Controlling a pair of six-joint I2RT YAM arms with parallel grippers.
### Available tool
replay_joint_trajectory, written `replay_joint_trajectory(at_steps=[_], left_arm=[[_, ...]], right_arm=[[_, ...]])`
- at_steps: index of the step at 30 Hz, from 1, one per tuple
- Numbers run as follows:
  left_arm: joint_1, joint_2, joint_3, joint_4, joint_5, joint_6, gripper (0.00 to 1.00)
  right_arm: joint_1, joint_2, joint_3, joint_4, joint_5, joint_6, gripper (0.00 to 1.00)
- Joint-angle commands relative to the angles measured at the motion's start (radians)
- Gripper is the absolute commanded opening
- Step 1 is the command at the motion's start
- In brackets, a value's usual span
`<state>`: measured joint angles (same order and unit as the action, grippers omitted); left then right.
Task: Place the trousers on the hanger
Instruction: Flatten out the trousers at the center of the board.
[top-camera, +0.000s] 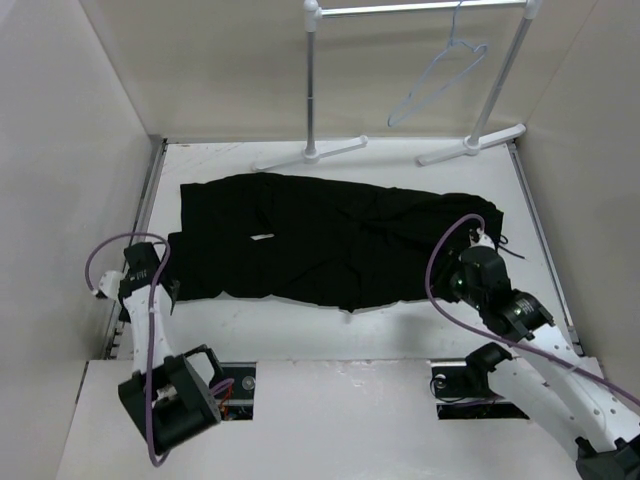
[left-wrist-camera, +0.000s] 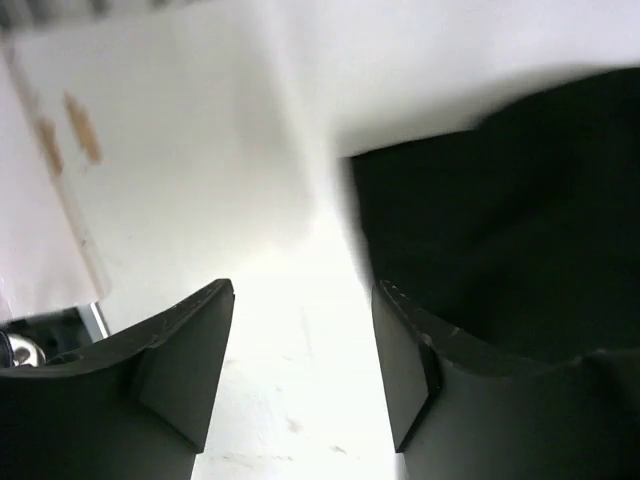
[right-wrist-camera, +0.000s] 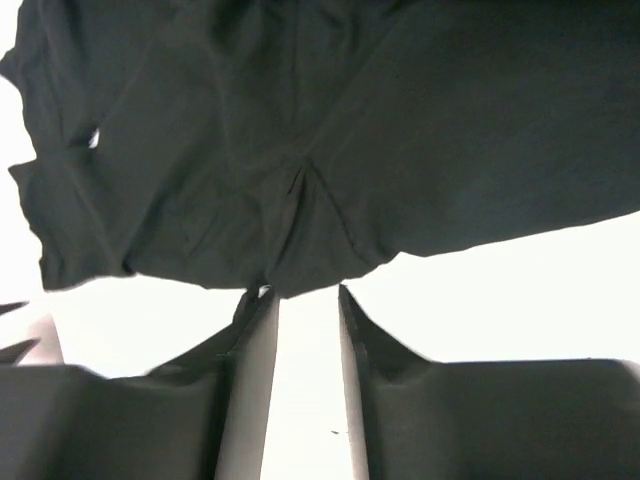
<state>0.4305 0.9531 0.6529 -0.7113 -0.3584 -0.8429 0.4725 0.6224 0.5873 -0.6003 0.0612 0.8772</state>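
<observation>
Checking layout: trousers (top-camera: 320, 240) lie flat across the middle of the table (top-camera: 330, 335), long axis running left edge to right edge, both ends within reach of an arm. Hanger (top-camera: 437, 78) hangs off the rack (top-camera: 420, 8) at the far right corner, well apart from the cloth and empty, so hanging isn't started. Left gripper (left-wrist-camera: 300, 350) sits at the near-left corner of the trousers, fingers well apart with only bare table between them; the cloth edge lies off to the right, past the right-hand finger, nothing held. Right gripper (right-wrist-camera: 303, 300) is at the right end of the trousers, fingers drawn in to a narrow slot; table shows through the gap and the cloth edge sits straight ahead, some way beyond and below the tips, with a small pucker in the fabric just beyond. Looks like no grip yet. My read: right arm is nearer the hanger, needs to come down to the cloth; left needs a shift to its right first.
</observation>
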Motion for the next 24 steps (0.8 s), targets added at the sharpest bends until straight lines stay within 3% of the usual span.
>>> replay_joint_trajectory(at_steps=[1,5,9,12,17,20,24], left_arm=[[0.089,0.053,-0.085,0.080,0.082,-0.070,0.58],[0.110,0.082,-0.142,0.225,0.157,-0.074,0.60],[0.110,0.153,-0.168,0.341,0.156,-0.071,0.57],[0.095,0.206,-0.174,0.415,0.179,-0.071,0.45],[0.072,0.233,-0.135,0.461,0.151,-0.071,0.14],[0.054,0.214,-0.110,0.464,0.121,-0.073,0.06],[0.003,0.208,-0.076,0.438,0.067,-0.091,0.03]], right_arm=[[0.019,-0.013,0.003,0.017,-0.018,-0.030,0.45],[0.004,-0.056,-0.004,-0.018,-0.017,-0.029,0.66],[-0.089,-0.101,-0.023,-0.071,0.006,-0.021,0.74],[-0.239,-0.090,-0.011,-0.110,0.040,0.014,0.76],[-0.513,0.020,-0.040,-0.090,0.037,0.088,0.74],[-0.643,0.098,-0.050,-0.018,0.060,0.106,0.69],[-0.726,0.258,-0.056,0.080,0.141,0.120,0.68]])
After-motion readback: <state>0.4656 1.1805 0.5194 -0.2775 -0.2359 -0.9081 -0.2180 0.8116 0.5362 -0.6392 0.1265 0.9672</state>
